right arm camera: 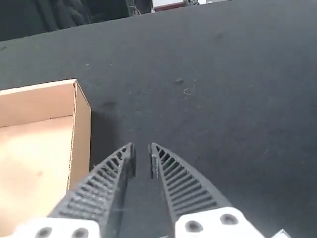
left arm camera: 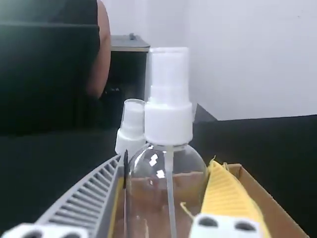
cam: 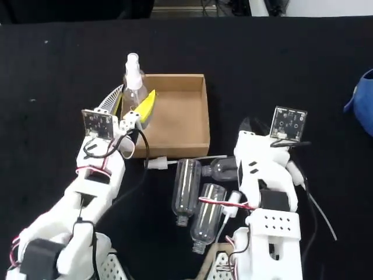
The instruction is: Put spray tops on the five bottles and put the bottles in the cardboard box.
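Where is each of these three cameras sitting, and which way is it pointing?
High view: fixed above the table, looking down on both arms, the cardboard box and lying bottles.
Left wrist view: on the left arm's wrist, looking along the left gripper, which clasps a capped bottle over the box.
Right wrist view: on the right arm's wrist, looking along the right gripper, slightly open, over the black table.
Shared: all three show the box.

Lighting: bright, even, from overhead; worktop (right arm camera: 223, 89) dark, matte; soft shadow beside cardboard box (right arm camera: 81, 134); small glints on clear bottle (left arm camera: 158, 173)
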`<state>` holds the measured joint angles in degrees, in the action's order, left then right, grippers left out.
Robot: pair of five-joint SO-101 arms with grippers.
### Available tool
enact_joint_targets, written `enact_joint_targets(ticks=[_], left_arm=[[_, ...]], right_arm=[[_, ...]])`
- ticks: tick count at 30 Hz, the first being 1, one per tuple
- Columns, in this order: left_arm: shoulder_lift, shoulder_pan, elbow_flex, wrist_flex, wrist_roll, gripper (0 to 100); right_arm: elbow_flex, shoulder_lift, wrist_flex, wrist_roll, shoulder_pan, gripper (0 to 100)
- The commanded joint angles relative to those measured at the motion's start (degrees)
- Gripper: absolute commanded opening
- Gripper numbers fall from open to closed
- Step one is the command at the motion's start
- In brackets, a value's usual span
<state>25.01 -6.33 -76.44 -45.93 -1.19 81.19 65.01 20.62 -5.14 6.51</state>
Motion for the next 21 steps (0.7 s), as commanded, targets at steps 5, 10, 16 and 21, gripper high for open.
enact_joint_targets(ticks=[5,10,16,21], left_arm=[[-1.2,0.6,4.4,-1.6,0.0,3],[-1.5,1.5,4.2,-1.6,0.1,3],[-1.7,3.0,4.2,-1.6,-0.4,3],[-6.3,2.9,4.4,-8.2,-0.3,3]], right_arm=[[0.0,-0.6,-1.8,2.7,-0.8,3.6],[0.0,-0.6,-1.8,3.0,-0.9,3.6],[0.0,-0.6,-1.8,3.0,-1.2,3.6],[0.0,-0.7,-1.8,3.0,-2.0,3.6]])
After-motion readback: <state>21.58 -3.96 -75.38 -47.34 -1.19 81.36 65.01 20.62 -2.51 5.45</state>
